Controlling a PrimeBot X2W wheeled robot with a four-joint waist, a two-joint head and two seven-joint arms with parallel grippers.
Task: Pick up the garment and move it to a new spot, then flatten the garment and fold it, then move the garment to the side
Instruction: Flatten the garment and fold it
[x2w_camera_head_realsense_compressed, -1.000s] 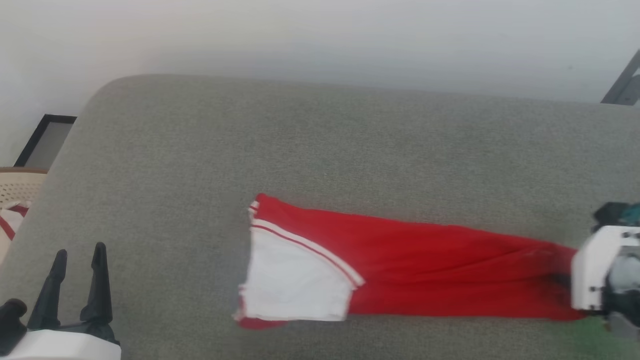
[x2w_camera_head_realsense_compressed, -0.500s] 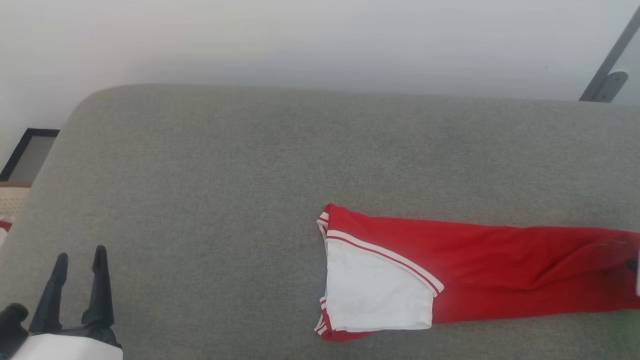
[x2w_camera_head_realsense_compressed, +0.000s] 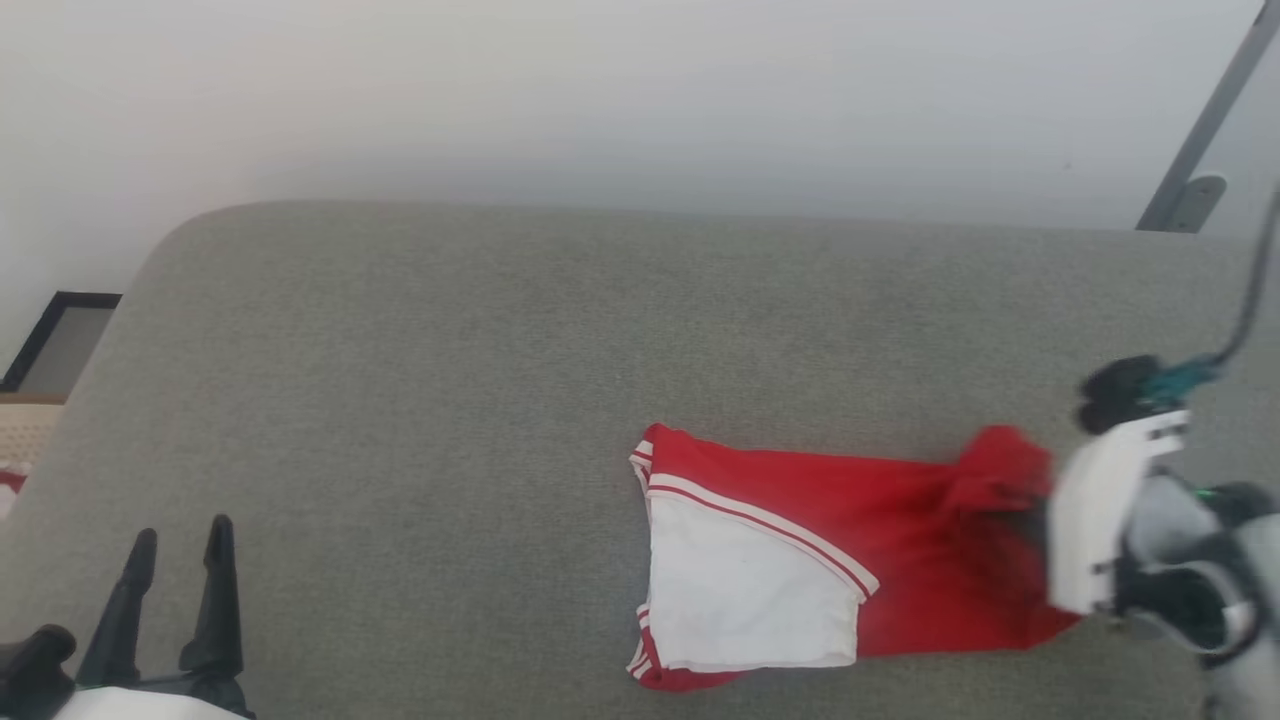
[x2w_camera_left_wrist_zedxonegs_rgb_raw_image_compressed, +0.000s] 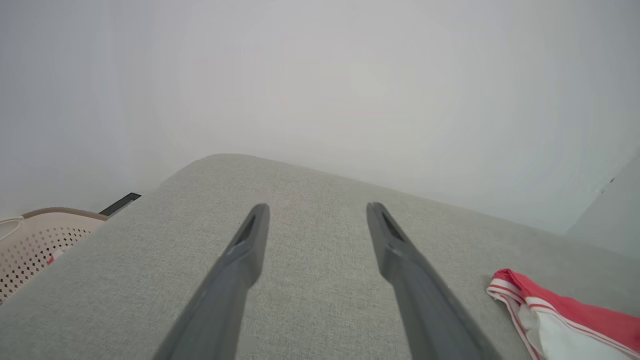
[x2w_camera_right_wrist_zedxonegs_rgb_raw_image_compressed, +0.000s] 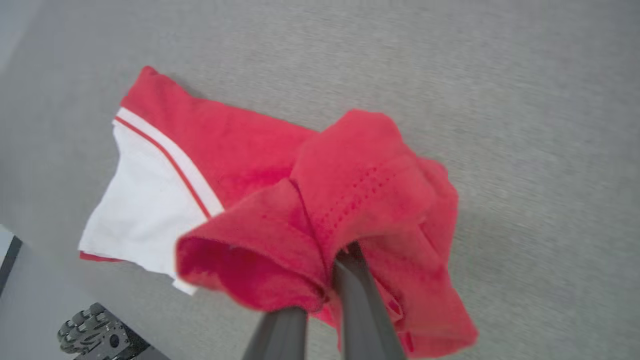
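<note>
Two grippers with long dark fingers sit nearest the head camera. Left gripper (x2w_camera_head_realsense_compressed: 182, 530): low at the left over the near part of the upholstery, fingers spread wide with nothing between them. Right gripper (x2w_camera_right_wrist_zedxonegs_rgb_raw_image_compressed: 327, 295): at the right, fingers pressed nearly together and pinching a bunched fold of the bright red soft-fabric garment (x2w_camera_head_realsense_compressed: 800, 500) with white sleeve panel and red-and-white striped trim. The pinched end is raised and crumpled above the rest. Remainder of the garment: lying on the right half of the broad grey woven-fabric cushion (x2w_camera_head_realsense_compressed: 450, 350), white panel turned toward the left gripper but well apart from it. One beige perforated plastic basket (x2w_camera_left_wrist_zedxonegs_rgb_raw_image_compressed: 35, 240), past the cushion's left edge, a scrap of red showing inside. Farthest: plain pale wall (x2w_camera_head_realsense_compressed: 600, 100) behind the cushion, with a slanted grey metal bar (x2w_camera_head_realsense_compressed: 1205, 122) at its right.
</note>
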